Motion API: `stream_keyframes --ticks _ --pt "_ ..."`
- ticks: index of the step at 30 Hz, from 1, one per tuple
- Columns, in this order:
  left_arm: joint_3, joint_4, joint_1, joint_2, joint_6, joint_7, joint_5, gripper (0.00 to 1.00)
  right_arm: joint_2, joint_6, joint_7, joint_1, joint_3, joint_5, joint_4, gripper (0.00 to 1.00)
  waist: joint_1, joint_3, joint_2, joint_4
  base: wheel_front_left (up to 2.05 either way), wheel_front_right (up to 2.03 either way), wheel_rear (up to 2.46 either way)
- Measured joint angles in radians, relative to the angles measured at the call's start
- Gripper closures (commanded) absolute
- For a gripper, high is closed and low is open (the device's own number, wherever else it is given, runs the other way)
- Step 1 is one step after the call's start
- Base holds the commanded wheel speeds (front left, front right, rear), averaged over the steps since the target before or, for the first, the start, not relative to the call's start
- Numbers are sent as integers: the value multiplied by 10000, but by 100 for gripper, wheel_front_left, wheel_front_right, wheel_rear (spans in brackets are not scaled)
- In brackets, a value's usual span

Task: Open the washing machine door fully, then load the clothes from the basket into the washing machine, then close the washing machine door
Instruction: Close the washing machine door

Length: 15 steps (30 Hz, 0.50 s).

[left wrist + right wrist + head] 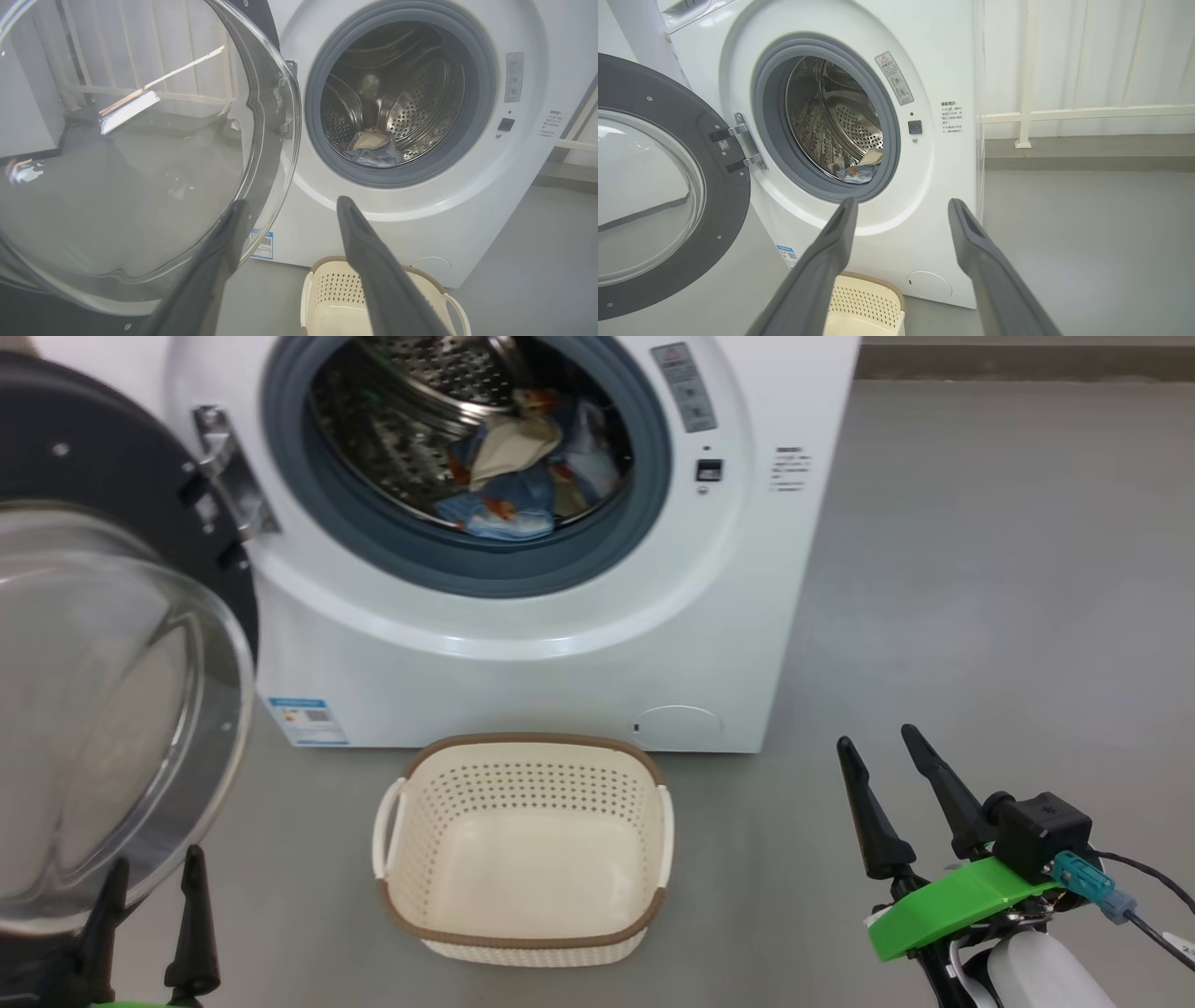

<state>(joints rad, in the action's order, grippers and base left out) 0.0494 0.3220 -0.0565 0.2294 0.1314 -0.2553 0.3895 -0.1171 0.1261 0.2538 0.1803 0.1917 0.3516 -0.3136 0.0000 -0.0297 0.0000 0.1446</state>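
Two grippers show jaws spread and empty: left gripper by the open door, right gripper apart. The basket holds nothing; the clothes lie inside the washing machine. Loading looks done; next, swing the door shut.

Floor: plain grey, smooth, no seams, faint sheen. No marks that I can make out. Its far edge meets a darker grey kerb running along the back. The same band shows at the top right of the head view. On the kerb stands a cream-white post, upright, with a horizontal rail going off to the right in the right wrist view. Behind the rail is a white wall with vertical bars before it, bright. Light is soft and even, shadows weak.
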Motion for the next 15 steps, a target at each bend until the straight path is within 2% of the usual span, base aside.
stream_keyframes --ticks 15 --pt "295 224 -2 -247 -17 0 -320 0 27 2 0 1 98 190 -192 0 0 200 0 1845 0 0 0"
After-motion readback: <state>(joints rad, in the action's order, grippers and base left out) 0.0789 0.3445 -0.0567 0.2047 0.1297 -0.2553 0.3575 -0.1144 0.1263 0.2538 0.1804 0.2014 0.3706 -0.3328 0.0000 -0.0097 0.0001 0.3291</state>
